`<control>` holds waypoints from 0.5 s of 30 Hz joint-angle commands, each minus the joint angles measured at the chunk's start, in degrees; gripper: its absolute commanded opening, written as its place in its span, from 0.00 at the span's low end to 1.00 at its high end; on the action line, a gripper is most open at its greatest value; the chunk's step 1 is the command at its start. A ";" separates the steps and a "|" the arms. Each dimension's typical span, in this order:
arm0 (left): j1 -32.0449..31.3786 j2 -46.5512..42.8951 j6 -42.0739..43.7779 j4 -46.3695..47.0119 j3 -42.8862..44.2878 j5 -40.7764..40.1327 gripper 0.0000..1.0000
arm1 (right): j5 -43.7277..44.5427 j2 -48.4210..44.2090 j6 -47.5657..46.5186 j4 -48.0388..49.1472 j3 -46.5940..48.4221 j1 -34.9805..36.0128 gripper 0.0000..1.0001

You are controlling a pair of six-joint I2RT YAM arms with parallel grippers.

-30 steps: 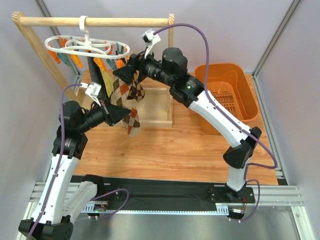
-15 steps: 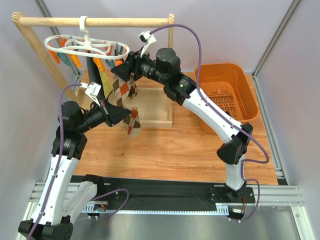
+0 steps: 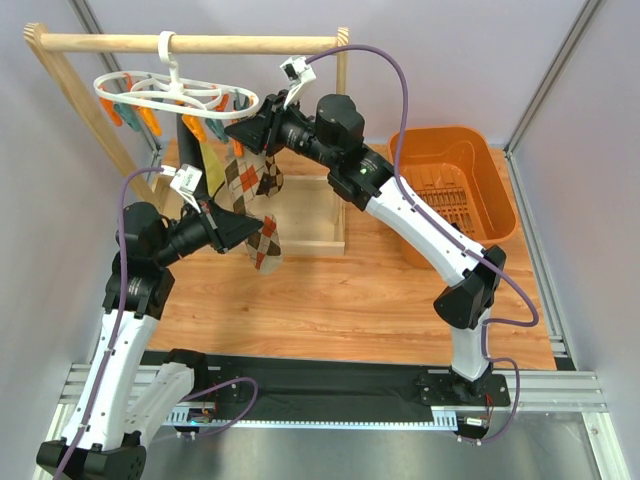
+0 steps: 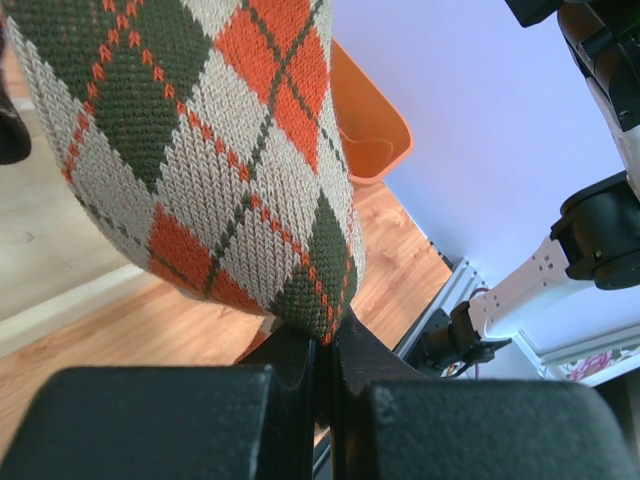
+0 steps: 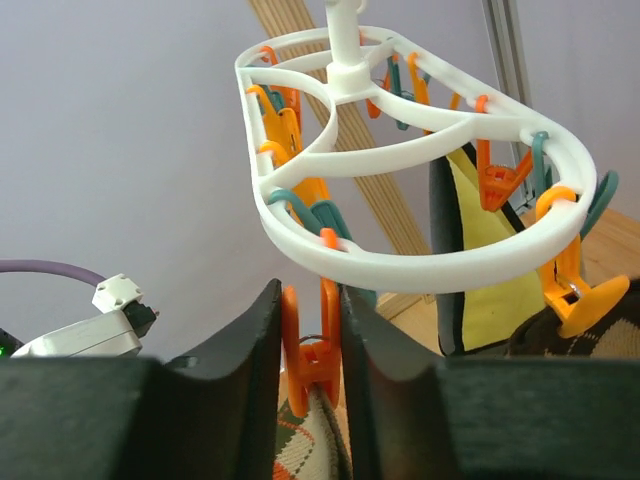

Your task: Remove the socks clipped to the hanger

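Note:
The white hanger hangs by its hook from the wooden rail, with orange and teal clips under its ring. Argyle socks hang below the ring's right end. My right gripper is at that end, and its fingers press both handles of an orange clip that holds an argyle sock's cuff. My left gripper is lower down, shut on the middle of an argyle sock. Its fingertips pinch the fabric edge. A black and yellow sock hangs beside them.
The wooden rail and its slanted legs frame the hanger. An open wooden box stands under the socks on the wooden table. An orange basket sits at the right. Grey walls close in on both sides.
My right gripper moved slightly at the hanger and its fingers closed onto the orange clip. The left gripper kept its hold on the sock and stayed in place.

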 commanded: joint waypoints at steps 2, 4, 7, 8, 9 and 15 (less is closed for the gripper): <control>-0.15 -0.78 -0.74 2.00 1.33 0.70 0.00 | -1.02 0.16 1.12 2.84 1.29 -0.07 0.18; -0.15 -0.87 -0.74 1.74 1.25 0.53 0.00 | -0.84 0.16 1.04 2.75 1.20 -0.07 0.12; -0.15 -1.05 -0.48 1.30 0.81 0.00 0.00 | -0.84 0.07 1.04 2.75 1.20 0.02 0.08; -0.15 -1.14 -0.48 1.21 0.55 -0.35 0.00 | -0.84 0.07 0.95 2.75 1.20 -0.07 0.08; -0.15 -1.31 -0.31 1.04 0.02 -0.52 0.00 | -0.84 0.16 1.04 2.75 1.20 -0.07 0.07; -0.15 -1.14 0.05 -4.21 -2.26 -4.65 0.00 | -0.75 0.07 0.77 2.48 1.20 -0.07 0.06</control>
